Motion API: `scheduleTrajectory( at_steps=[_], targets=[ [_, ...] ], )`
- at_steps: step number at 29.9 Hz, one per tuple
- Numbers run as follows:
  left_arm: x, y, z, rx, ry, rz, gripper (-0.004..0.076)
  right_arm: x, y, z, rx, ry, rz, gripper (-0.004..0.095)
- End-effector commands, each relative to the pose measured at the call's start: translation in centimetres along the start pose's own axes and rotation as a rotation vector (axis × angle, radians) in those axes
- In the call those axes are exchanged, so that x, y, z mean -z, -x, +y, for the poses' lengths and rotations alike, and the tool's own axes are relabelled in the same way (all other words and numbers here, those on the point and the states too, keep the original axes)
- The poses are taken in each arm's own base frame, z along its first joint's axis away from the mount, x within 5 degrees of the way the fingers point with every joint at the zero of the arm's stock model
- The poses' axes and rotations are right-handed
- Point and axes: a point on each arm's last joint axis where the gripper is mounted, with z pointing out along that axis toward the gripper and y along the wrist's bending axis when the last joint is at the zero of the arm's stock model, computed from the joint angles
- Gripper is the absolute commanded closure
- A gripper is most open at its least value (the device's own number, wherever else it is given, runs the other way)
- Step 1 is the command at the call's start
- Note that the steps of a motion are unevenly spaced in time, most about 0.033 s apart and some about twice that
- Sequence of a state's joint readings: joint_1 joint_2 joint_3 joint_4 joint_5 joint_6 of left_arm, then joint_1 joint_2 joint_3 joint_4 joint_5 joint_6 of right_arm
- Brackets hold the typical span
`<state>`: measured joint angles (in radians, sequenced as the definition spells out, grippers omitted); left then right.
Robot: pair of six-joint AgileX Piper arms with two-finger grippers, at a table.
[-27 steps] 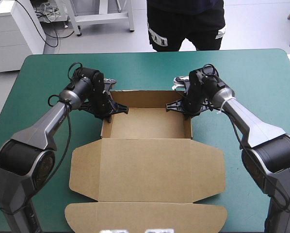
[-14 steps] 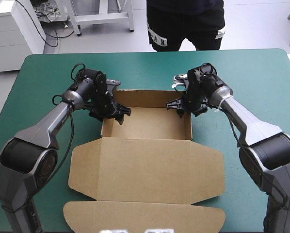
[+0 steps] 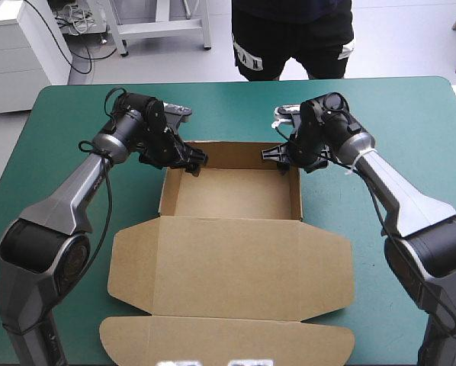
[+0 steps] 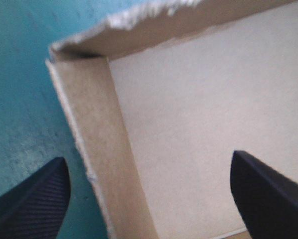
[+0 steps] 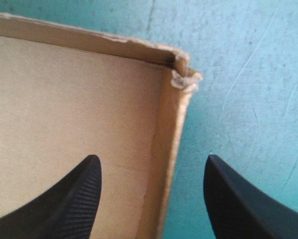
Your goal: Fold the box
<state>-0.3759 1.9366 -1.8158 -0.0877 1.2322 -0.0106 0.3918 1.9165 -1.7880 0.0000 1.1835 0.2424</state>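
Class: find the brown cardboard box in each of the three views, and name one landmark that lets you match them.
High view: the brown cardboard box lies mid-table, open tray far, lid flat near.
Left wrist view: a tray corner; one wall runs between the left gripper's open fingers.
Right wrist view: another tray corner, its wall between the right gripper's open fingers.
Shared landmark: teal-green table cover outside the walls.

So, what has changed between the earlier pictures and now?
The left end effector and the right end effector both rose a little and opened, staying near the box's far corners. Each is open, astride a side wall. Nothing was visibly taken hold of. The box stayed in place, an open tray with the lid flat.
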Motion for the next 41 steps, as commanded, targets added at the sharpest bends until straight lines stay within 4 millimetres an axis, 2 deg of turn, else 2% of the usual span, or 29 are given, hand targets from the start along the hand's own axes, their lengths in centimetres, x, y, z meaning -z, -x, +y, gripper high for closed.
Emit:
scheduleTrajectory(
  at_steps=[1, 6, 8, 10, 12, 16, 19, 22, 25, 29, 35, 41],
  targets=[
    [6.9, 0.3, -0.8, -0.019, -0.019, -0.159, 0.0104, 6.2, 0.2, -0.2, 0.005, 0.037, -0.169, 0.0347],
    [12.1, 0.0, -0.4, -0.045, 0.065, -0.307, 0.0123, 9.5, -0.5, -0.4, 0.013, 0.053, -0.24, 0.0347],
    [13.9, -0.6, -0.2, -0.051, 0.094, -0.348, 0.0169, 10.8, -0.9, -0.5, 0.014, 0.06, -0.268, 0.0347],
    [15.8, -1.4, -0.1, -0.055, 0.122, -0.392, 0.0247, 11.6, -1.1, -0.6, 0.009, 0.065, -0.286, 0.0347],
    [17.8, -2.4, -0.2, -0.056, 0.13, -0.438, 0.0376, 12.1, -1.3, -0.6, 0.009, 0.067, -0.298, 0.0347],
    [21.4, -4.4, -0.3, -0.064, 0.141, -0.523, 0.0709, 12.3, -1.4, -0.6, 0.009, 0.068, -0.303, 0.0347],
    [24.3, -6.5, -0.4, -0.076, 0.143, -0.596, 0.0731, 12.3, -1.3, -0.6, 0.009, 0.068, -0.301, 0.0347],
    [26.3, -9.0, -0.5, -0.096, 0.149, -0.637, 0.0731, 12.3, -1.3, -0.8, 0.014, 0.049, -0.305, 0.0347],
    [26.9, -11.8, -0.4, -0.106, 0.154, -0.636, 0.0731, 12.1, -1.3, -0.9, 0.017, 0.038, -0.304, 0.0347],
    [26.1, -15.8, -0.2, -0.11, 0.155, -0.608, 0.0731, 11.6, -1.1, -0.8, 0.017, 0.036, -0.293, 0.0347],
    [23.3, -21.7, -0.1, -0.113, 0.111, -0.626, 0.0731, 8.8, -0.8, -0.7, 0.01, 0.026, -0.218, 0.0347],
    [19.0, -27.4, 0.1, -0.104, 0.058, -0.608, 0.0731, 5.4, -1.2, -0.5, 0.001, 0.031, -0.112, 0.0347]
  ],
)
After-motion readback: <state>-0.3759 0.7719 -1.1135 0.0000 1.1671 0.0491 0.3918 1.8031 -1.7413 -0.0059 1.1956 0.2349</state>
